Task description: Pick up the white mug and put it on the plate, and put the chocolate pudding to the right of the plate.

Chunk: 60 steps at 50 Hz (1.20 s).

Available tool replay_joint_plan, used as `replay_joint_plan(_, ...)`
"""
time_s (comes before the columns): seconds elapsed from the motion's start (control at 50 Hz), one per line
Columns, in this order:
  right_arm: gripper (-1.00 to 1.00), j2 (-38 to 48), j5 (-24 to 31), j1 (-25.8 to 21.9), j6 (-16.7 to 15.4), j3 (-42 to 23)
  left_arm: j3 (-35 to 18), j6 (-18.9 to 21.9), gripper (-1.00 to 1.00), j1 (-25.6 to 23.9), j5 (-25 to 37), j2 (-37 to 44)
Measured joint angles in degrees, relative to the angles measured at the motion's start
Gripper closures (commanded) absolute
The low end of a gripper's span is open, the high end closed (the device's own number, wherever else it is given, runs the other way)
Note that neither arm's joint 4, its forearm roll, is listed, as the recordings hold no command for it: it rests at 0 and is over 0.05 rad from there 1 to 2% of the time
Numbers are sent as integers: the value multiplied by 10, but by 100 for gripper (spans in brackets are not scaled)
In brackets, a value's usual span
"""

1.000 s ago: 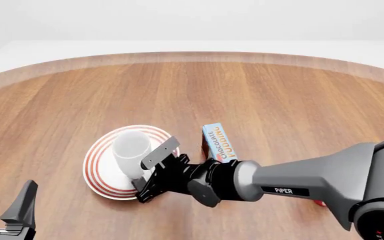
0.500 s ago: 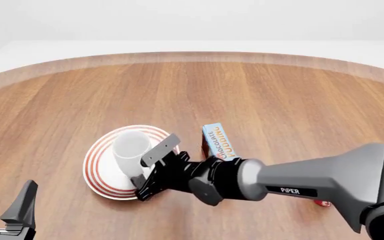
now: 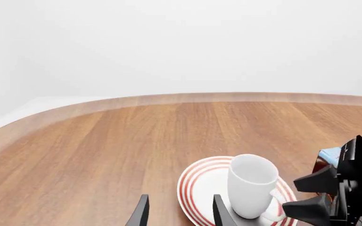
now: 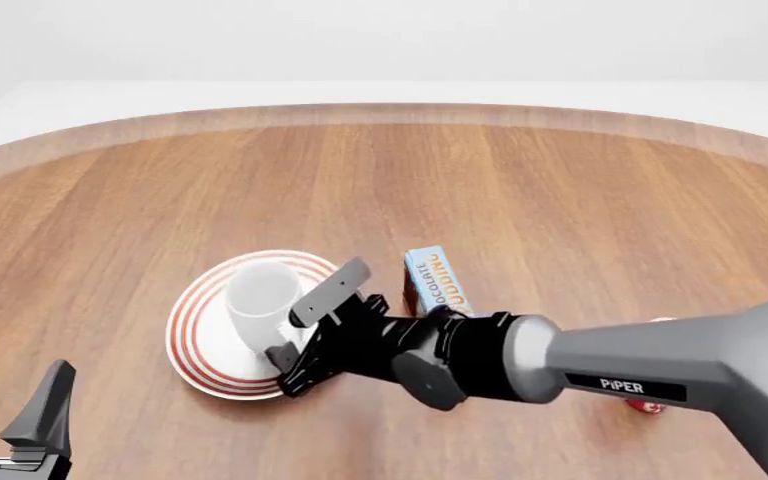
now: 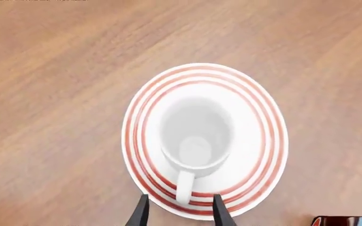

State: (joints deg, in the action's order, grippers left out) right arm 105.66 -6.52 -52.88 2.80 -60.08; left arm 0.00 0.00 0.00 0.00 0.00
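Observation:
The white mug (image 4: 261, 300) stands upright on the red-ringed plate (image 4: 197, 340). My right gripper (image 4: 307, 328) is open just right of the mug, with its fingers on either side of the handle and not holding it. In the right wrist view the mug (image 5: 197, 136) sits centred on the plate (image 5: 263, 136), its handle pointing at the right gripper (image 5: 179, 214). The chocolate pudding (image 4: 435, 283) stands on edge just right of the plate. My left gripper (image 4: 11, 420) is open and empty at the near left. The left wrist view shows the mug (image 3: 251, 186), plate (image 3: 197, 186) and pudding (image 3: 329, 154).
The right arm (image 4: 624, 370) stretches across the near right of the table. A sliver of something red (image 4: 644, 407) shows under it. The table's curved far edge (image 4: 384, 112) runs across the back.
My right gripper and arm have risen a little and drawn slightly back from the mug. The mug, plate and pudding have not moved. The left arm is still.

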Motion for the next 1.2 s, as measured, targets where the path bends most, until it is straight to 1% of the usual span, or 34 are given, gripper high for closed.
replay_joint_plan(0.74, -100, -92, -8, 3, -15, 67, 0, 0, -100, 0, 0, 0)
replay_joint_plan(1.2, -100, -159, -14, 16, -25, 122, 0, 0, -100, 0, 0, 0)
